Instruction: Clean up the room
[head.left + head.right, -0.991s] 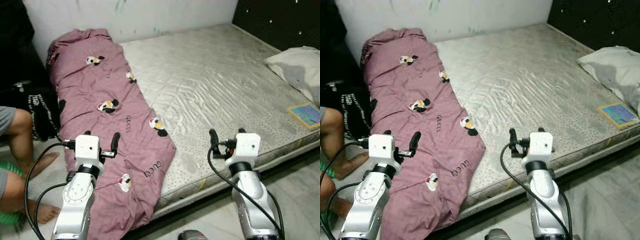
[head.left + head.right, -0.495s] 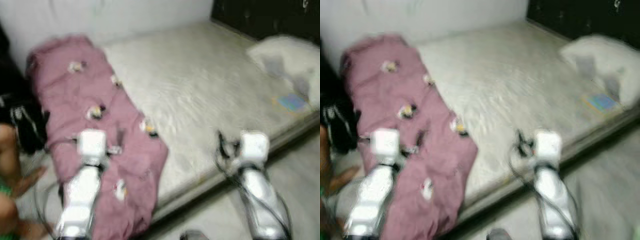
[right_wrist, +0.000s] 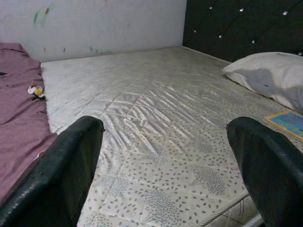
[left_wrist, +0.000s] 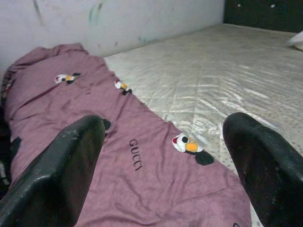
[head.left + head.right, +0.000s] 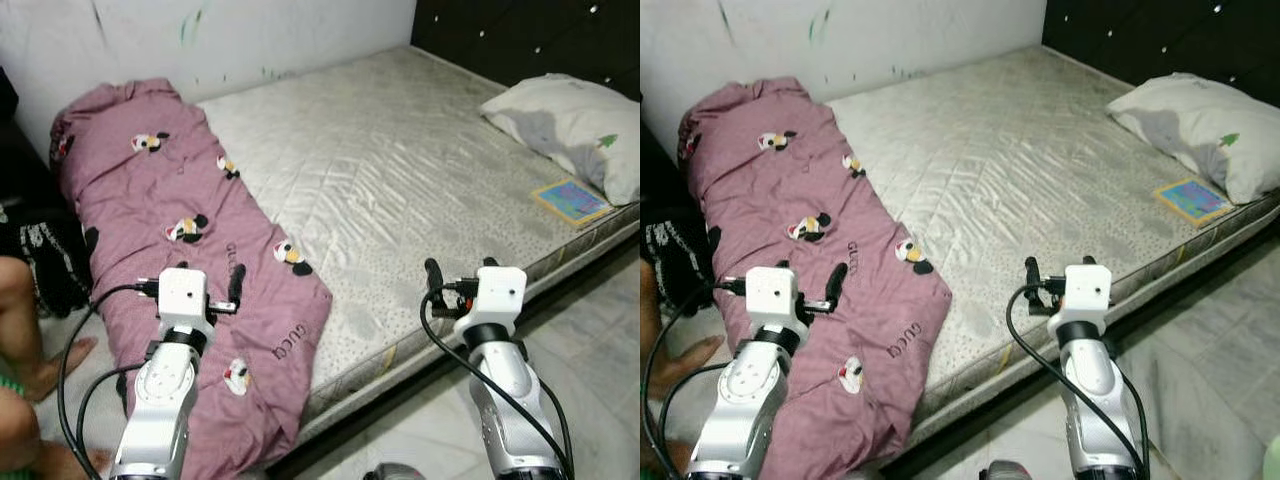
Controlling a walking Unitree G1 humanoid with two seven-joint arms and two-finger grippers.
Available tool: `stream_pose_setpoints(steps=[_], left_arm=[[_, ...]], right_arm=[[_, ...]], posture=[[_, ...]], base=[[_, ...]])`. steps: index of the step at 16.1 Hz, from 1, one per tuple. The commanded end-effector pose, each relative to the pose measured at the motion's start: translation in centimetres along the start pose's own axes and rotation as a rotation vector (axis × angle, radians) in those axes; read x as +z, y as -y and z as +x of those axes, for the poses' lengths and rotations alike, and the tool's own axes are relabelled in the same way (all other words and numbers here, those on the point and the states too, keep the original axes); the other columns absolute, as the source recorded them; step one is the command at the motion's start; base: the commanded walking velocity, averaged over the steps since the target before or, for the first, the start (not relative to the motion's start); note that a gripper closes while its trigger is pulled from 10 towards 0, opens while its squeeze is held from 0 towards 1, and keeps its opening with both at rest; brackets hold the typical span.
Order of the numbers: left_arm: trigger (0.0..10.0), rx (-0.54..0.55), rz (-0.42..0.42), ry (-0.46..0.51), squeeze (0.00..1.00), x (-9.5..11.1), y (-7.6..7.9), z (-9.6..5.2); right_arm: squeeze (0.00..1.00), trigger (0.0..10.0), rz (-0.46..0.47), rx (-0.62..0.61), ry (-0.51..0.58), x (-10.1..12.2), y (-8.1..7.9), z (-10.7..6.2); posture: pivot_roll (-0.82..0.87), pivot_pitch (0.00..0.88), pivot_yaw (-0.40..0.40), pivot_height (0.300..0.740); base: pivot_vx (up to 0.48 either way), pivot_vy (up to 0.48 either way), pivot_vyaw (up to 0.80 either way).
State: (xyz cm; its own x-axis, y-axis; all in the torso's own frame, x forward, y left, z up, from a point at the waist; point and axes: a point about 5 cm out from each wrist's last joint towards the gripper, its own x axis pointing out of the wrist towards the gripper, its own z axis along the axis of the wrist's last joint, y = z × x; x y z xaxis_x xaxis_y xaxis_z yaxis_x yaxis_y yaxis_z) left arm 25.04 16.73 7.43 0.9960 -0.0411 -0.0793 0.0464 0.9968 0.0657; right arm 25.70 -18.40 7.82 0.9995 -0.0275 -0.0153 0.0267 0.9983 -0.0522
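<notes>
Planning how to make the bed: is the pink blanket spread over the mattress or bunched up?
Bunched up. The pink blanket lies in a long crumpled strip along the mattress edge, its end hanging off.

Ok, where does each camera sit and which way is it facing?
Head, both eyes: looks forward and down at the mattress; both silver arms show.
Left wrist: looks along the open left hand at the purple blanket.
Right wrist: looks along the open right hand across the mattress to the pillow.
All share the mattress.
</notes>
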Motion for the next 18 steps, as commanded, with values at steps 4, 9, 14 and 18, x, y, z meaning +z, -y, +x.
stream_pose_setpoints(steps=[4,9,14,18], left_arm=[[10.0,0.041,0.009,0.005,0.00,0.26,-0.49,-0.05],[10.0,0.075,0.016,-0.010,0.00,0.03,-0.69,0.05],[10.0,0.075,0.016,-0.013,0.00,0.00,-0.61,0.05],[10.0,0.069,0.018,-0.002,0.00,0.07,-0.55,0.08]], right_arm=[[0.00,10.0,-0.001,0.015,0.014,0.37,-0.32,0.11],[0.00,10.0,-0.002,0.021,0.011,0.32,-0.41,0.06],[0.00,10.0,-0.004,0.021,0.010,0.30,-0.41,0.05],[0.00,10.0,-0.003,0.026,0.009,0.30,-0.49,0.08]], posture=[[-0.06,0.000,0.062,0.740],[-0.06,0.000,0.062,0.740],[-0.06,0.000,0.062,0.740],[-0.06,0.000,0.059,0.740]], base=[[0.000,0.000,0.00],[-0.126,0.000,0.00],[-0.320,0.000,0.00],[-0.086,0.000,0.00]])
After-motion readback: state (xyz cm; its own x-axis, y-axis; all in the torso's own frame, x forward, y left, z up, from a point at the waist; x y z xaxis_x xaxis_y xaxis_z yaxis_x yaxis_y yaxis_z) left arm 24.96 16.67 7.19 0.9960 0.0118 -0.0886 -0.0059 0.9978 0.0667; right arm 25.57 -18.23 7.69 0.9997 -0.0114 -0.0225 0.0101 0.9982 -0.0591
